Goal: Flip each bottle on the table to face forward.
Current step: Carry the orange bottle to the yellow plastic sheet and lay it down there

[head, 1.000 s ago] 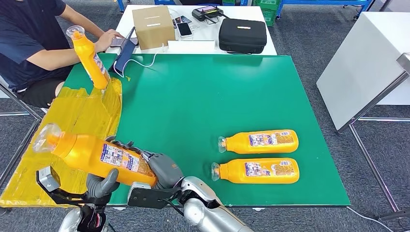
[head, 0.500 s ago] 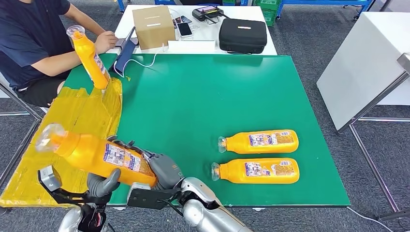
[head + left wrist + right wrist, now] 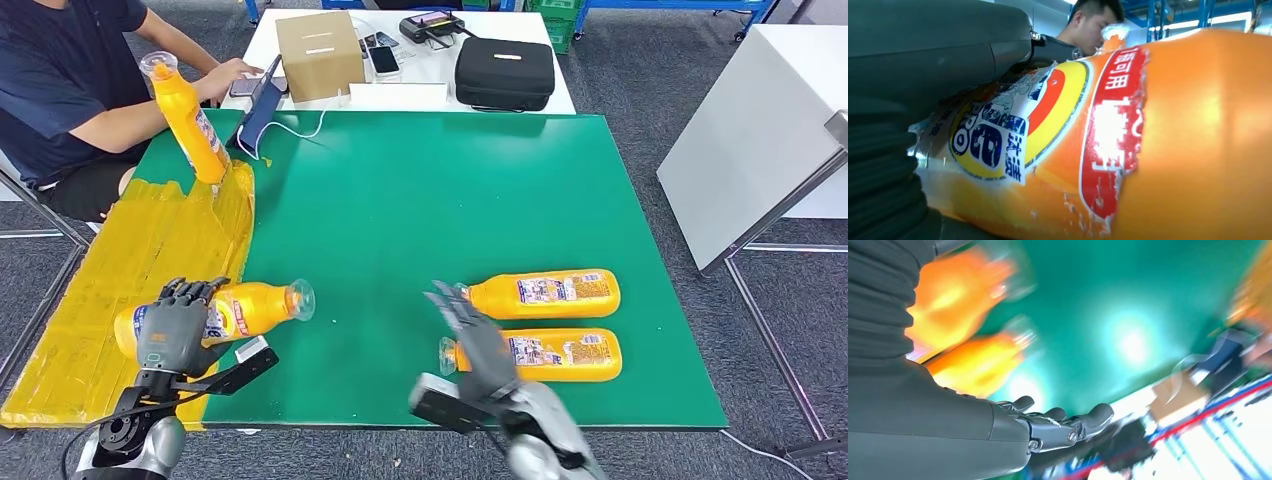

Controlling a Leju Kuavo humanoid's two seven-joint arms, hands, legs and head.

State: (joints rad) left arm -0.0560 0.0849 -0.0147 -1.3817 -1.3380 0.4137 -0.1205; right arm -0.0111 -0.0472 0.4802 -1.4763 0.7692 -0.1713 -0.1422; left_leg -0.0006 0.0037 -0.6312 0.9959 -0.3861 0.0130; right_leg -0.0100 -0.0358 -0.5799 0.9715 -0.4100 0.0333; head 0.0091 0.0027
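An orange bottle [image 3: 250, 308] is held on its side above the table's near left, half over the yellow sheet, its clear cap pointing right. My left hand [image 3: 170, 330] grips its base end; in the left wrist view the bottle's label [image 3: 1013, 130] sits tight against the hand [image 3: 923, 60]. Two more orange bottles lie side by side at the near right, the far one [image 3: 550, 291] and the near one [image 3: 555, 353], caps pointing left. My right hand [image 3: 472, 335] hovers with fingers spread over the near bottle's neck, holding nothing. The right wrist view is blurred but shows that hand [image 3: 1048, 425] empty.
A seated person at the far left is beside a fourth orange bottle [image 3: 188, 118] standing upright on the yellow sheet [image 3: 110, 270]. Behind the green table [image 3: 420, 200] stands a white table with a cardboard box [image 3: 317, 52] and a black case [image 3: 505, 72].
The bottle that both hands held up, cap to the left, is now held above the table by my left hand with its cap to the right. My right hand let go and swung right, toward the two lying bottles.
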